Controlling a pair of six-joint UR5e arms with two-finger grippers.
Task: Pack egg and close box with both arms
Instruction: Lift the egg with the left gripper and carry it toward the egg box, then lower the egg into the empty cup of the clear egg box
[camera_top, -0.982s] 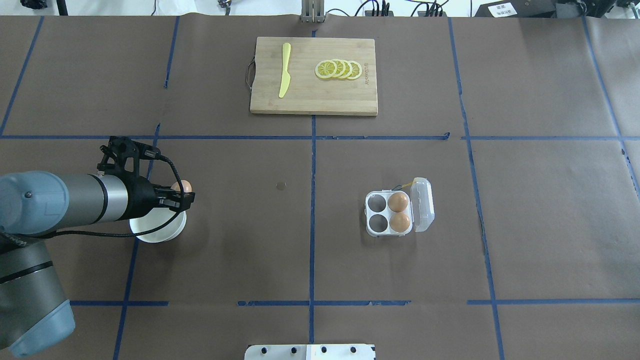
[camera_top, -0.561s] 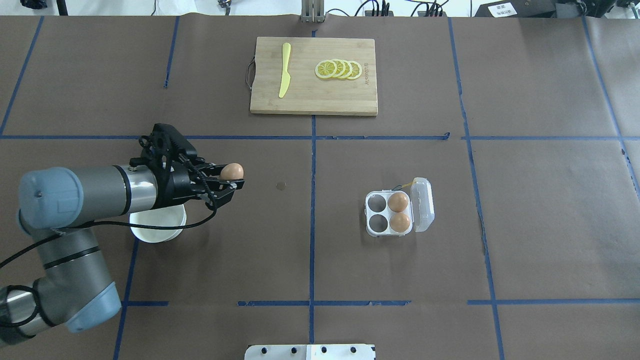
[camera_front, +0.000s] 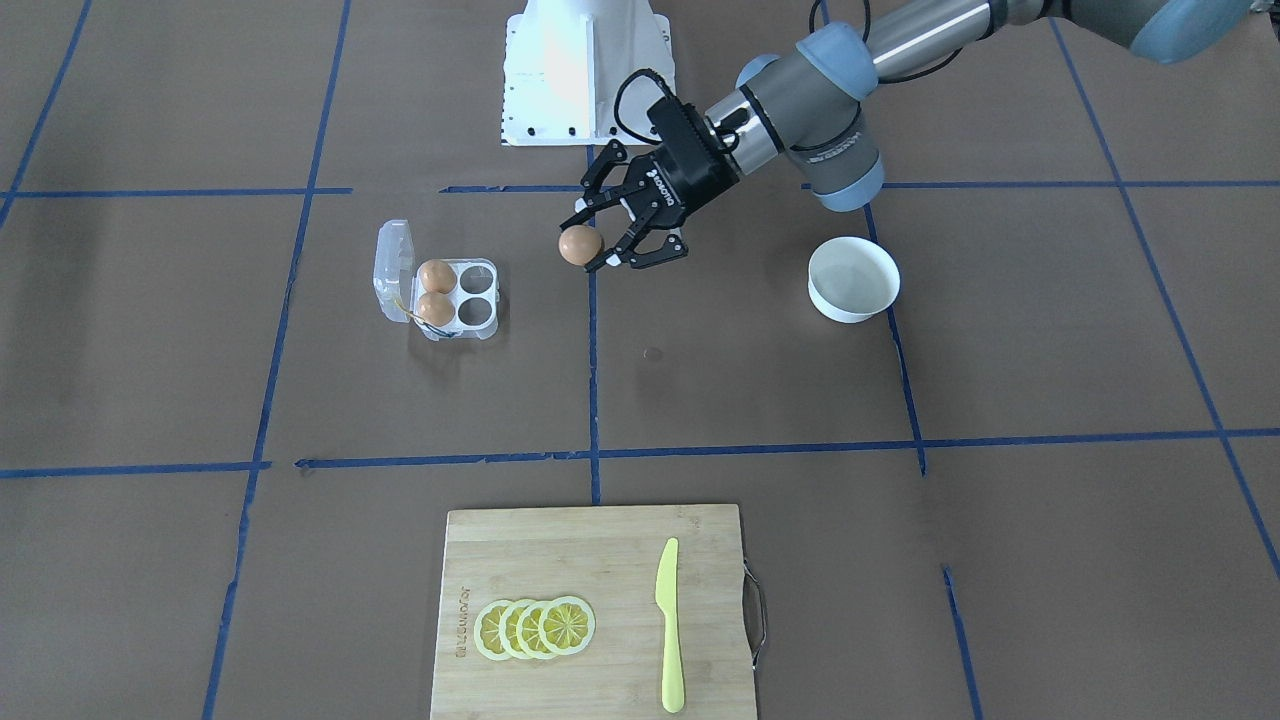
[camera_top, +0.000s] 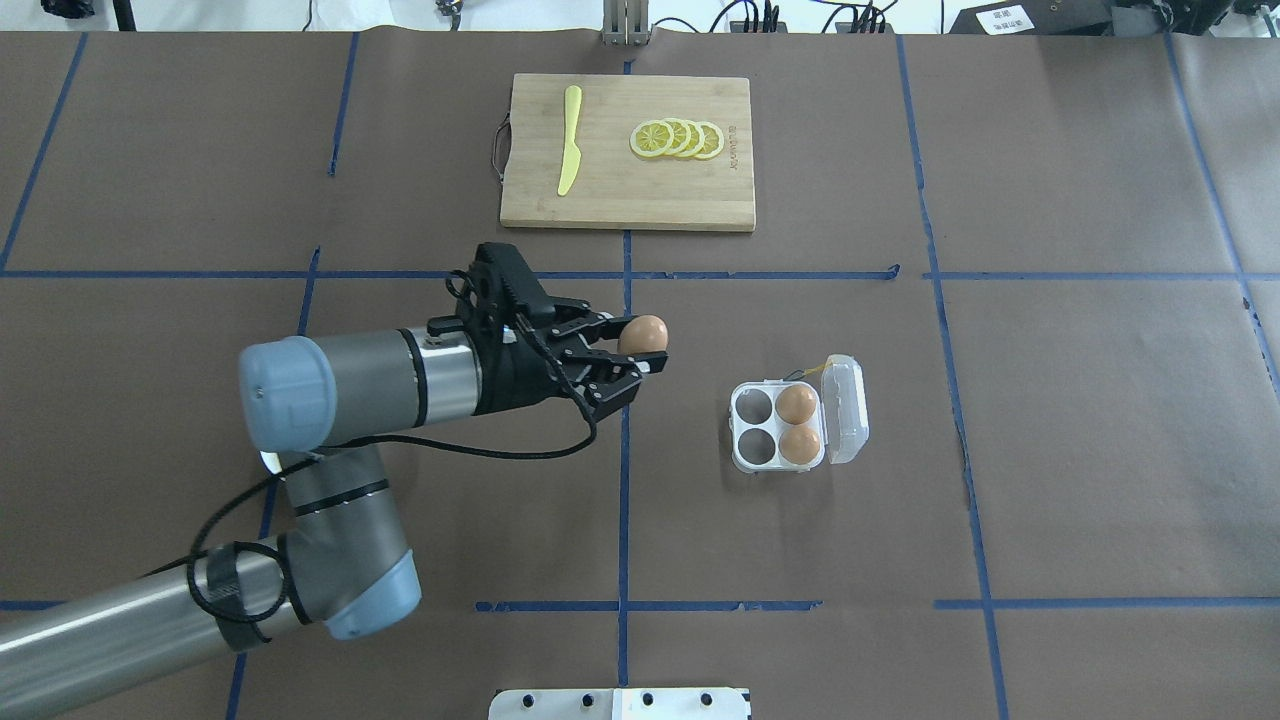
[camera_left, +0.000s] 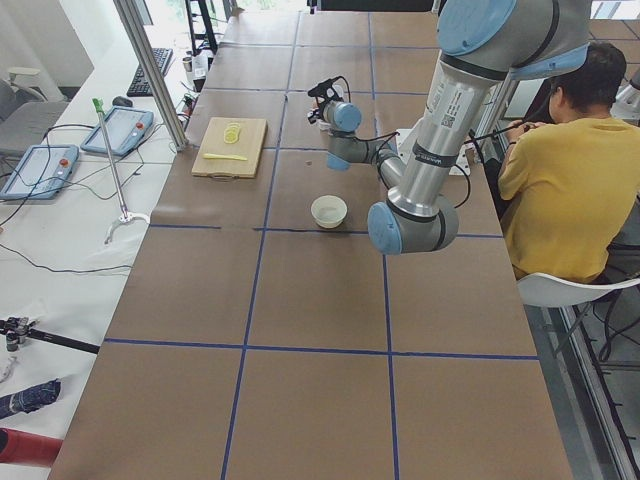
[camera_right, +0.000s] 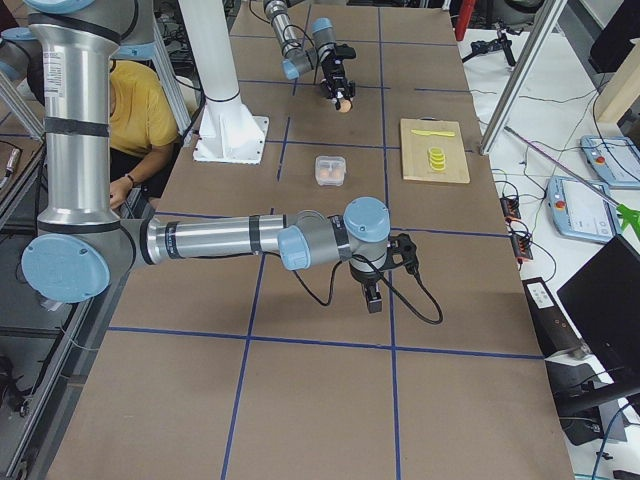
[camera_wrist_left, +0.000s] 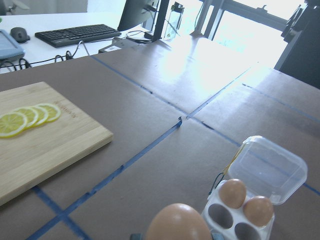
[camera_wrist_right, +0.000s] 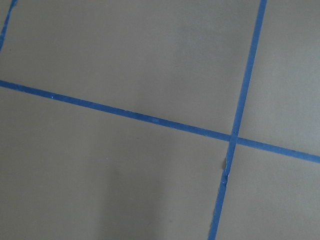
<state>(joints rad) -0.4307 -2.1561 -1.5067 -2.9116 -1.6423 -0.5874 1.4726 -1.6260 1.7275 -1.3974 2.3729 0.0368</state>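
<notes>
While its jaws are clamping the egg (camera_top: 643, 333), the left gripper (camera_top: 640, 347) is moving from the white bowl (camera_front: 845, 312) toward the open egg carton (camera_top: 752, 427).

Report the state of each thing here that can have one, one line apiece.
egg, gripped, in the air.
left pincer, shut on the egg.
box, open, two cups filled, two empty.
bowl, empty.
right pincer, open or shut cannot be told.
</notes>
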